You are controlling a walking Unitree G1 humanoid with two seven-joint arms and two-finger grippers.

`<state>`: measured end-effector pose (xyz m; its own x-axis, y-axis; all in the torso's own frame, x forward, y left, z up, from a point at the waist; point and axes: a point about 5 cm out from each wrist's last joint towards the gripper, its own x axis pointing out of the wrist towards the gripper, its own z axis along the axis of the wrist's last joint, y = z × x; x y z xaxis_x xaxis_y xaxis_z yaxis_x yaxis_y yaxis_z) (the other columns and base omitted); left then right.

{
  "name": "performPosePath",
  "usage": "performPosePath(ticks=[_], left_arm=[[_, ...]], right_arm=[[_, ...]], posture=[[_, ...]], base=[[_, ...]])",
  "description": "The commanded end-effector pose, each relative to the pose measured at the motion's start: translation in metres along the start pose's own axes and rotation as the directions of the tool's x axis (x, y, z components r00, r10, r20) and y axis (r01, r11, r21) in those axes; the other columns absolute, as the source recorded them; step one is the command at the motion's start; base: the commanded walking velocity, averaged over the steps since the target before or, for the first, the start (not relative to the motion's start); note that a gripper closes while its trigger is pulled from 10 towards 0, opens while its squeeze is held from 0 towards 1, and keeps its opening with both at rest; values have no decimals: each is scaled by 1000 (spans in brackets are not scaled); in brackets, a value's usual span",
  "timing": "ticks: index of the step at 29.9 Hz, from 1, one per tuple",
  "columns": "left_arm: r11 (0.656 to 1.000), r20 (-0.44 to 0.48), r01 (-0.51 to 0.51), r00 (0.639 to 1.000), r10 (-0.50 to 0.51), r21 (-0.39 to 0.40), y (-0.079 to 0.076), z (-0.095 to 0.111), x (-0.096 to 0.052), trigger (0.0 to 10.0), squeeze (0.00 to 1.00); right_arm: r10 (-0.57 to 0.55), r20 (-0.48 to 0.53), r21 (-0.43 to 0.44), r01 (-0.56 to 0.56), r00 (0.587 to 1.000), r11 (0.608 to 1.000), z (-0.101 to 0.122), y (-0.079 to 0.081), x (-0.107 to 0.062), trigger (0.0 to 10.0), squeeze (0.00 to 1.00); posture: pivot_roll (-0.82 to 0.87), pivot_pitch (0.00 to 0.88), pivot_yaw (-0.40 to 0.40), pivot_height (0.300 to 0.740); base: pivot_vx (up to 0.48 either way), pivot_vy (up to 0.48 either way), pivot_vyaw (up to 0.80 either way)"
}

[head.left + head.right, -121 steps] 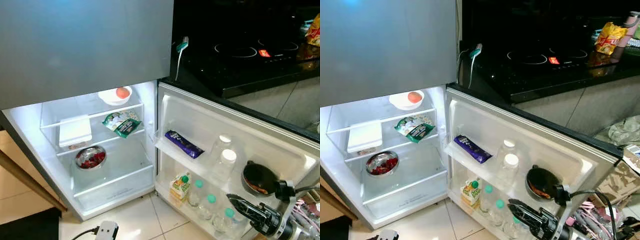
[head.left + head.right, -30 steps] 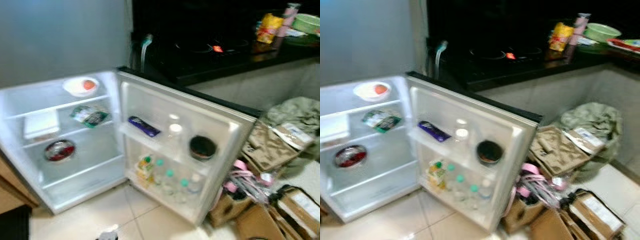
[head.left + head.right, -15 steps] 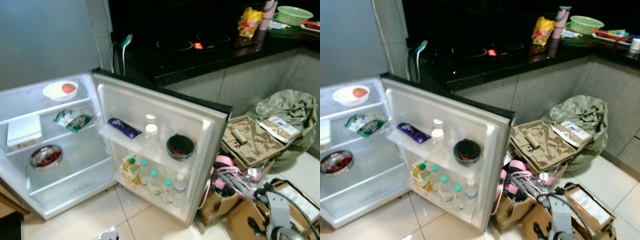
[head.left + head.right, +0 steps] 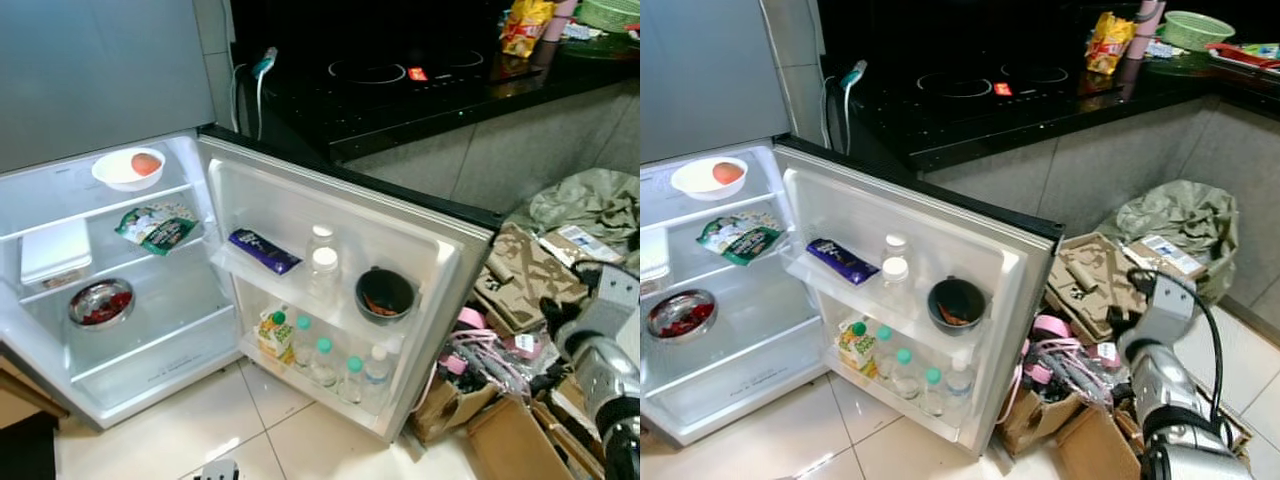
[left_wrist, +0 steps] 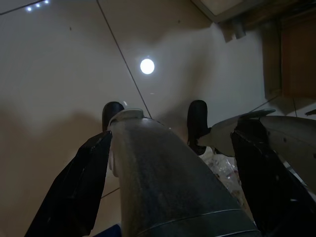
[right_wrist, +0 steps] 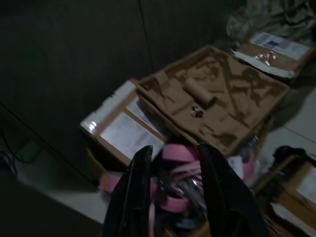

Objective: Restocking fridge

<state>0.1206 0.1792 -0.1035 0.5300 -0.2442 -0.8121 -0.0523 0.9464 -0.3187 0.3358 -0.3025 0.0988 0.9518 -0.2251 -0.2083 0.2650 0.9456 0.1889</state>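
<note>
One purple packet point(image 4: 263, 251) lengthwise along door shelf point(image 4: 290, 290)

The right arm point(image 4: 1165, 375) is up beside the fridge door point(image 4: 940, 250) now — earlier its gripper hung low before the door shelves.

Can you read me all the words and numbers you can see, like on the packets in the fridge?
None can be read.
Purple packet on the door shelf: print too blurred.
Juice carton: picture and lettering too small.
Green snack bag: blurred.
Yellow bag on the counter: blurred.
White labels on the cardboard boxes: text too small.
Red stove display: glowing, digits unreadable.
</note>
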Motion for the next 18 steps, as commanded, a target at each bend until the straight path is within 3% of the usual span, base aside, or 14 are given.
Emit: performPosePath(ticks=[1, 2, 5, 8, 11, 14, 15, 17, 18], left_arm=[[1000, -47, -7, 999, 7, -13, 1, -13, -3, 10000, 0], [1000, -48, -9, 999, 8, -13, 2, -14, -3, 10000, 0], [1000, -48, -10, 999, 10, -13, 2, -14, -4, 10000, 0], [1000, -47, -12, 999, 11, -14, 2, -14, -4, 10000, 0], [1000, -48, -11, 999, 11, -15, 2, -15, -4, 10000, 0], [1000, -53, -11, 999, 10, -14, 3, -17, -5, 10000, 0], [1000, -53, -11, 999, 10, -14, 3, -17, -5, 10000, 0], [1000, -55, -10, 998, 10, -15, 3, -18, -5, 10000, 0], [1000, -55, -10, 998, 10, -15, 3, -18, -5, 10000, 0]], right_arm=[[29, 22, 29, -30, 999, 999, 6, 7, 3, 10000, 0], [99, 33, 4, -100, 995, 995, 10, 20, 6, 10000, 0], [147, 37, -15, -146, 988, 989, 13, 30, 8, 10000, 0], [276, 61, -14, -276, 959, 961, 19, 53, 12, 10000, 0], [331, 61, -13, -331, 942, 943, 19, 61, 12, 10000, 0], [514, 27, -68, -511, 857, 857, 14, 86, 8, 10000, 0], [514, 27, -68, -511, 857, 857, 14, 86, 8, 10000, 0], [617, -1, -76, -615, 787, 785, 8, 100, 4, 10000, 0], [617, -1, -76, -615, 787, 785, 8, 100, 4, 10000, 0]], posture=[[-66, 0, -27, 740], [-66, 0, -27, 740], [-66, 0, -27, 740], [-61, 0, -28, 740], [-61, 0, -28, 740], [-63, 0, -28, 740], [-63, 0, -28, 740], [-63, 0, -28, 740], [-63, 0, -28, 740]], base=[[0, 0, 0], [0, 0, 0], [0, 0, 0], [0, 0, 0], [0, 0, 0], [0, 0, 0], [0, 0, 0], [0, 0, 0], [0, 0, 0]])
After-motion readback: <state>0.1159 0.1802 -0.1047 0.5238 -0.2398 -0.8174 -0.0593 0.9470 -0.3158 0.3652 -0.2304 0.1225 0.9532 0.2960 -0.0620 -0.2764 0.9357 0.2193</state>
